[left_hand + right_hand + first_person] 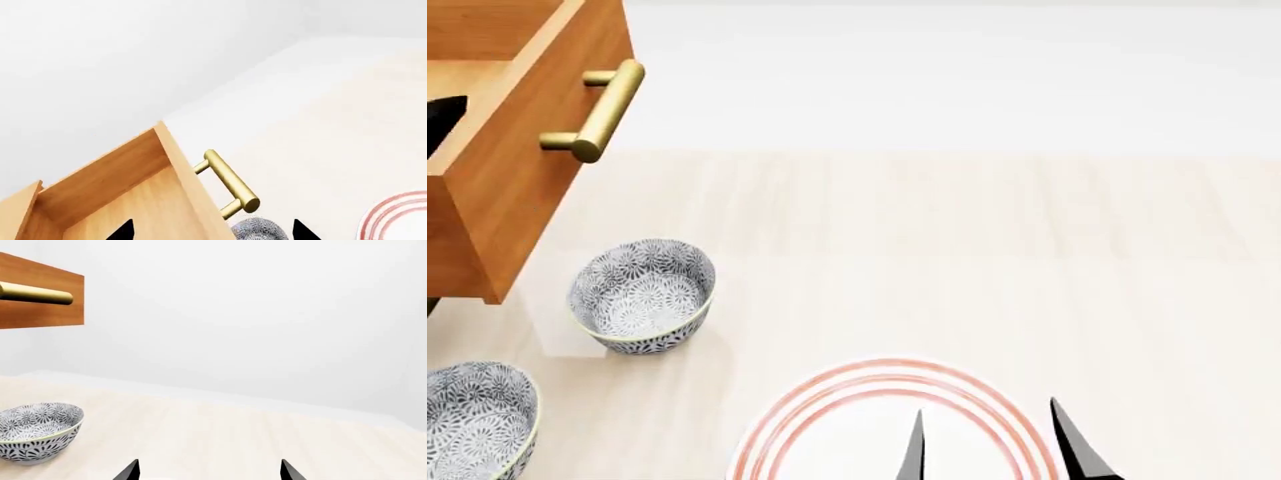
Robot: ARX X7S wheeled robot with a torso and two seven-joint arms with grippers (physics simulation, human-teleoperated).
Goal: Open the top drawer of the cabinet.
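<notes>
Left gripper (pixel 210 231): fingers spread, holding nothing; only the two dark tips show in its wrist view.
Top drawer (pixel 510 150): already drawn out, its interior open to view in the left wrist view. It lies just ahead of the left gripper, one fingertip over the open box, the other outside the front panel.
Handle (pixel 229 182): brass bar, long axis parallel to the drawer front, between the left tips and slightly ahead.
Bowl (pixel 642 294): below the drawer front.
Right gripper (pixel 994 445): spread, empty, over the plate (pixel 777 425), well apart from the drawer. Left arm judged nearer.
</notes>
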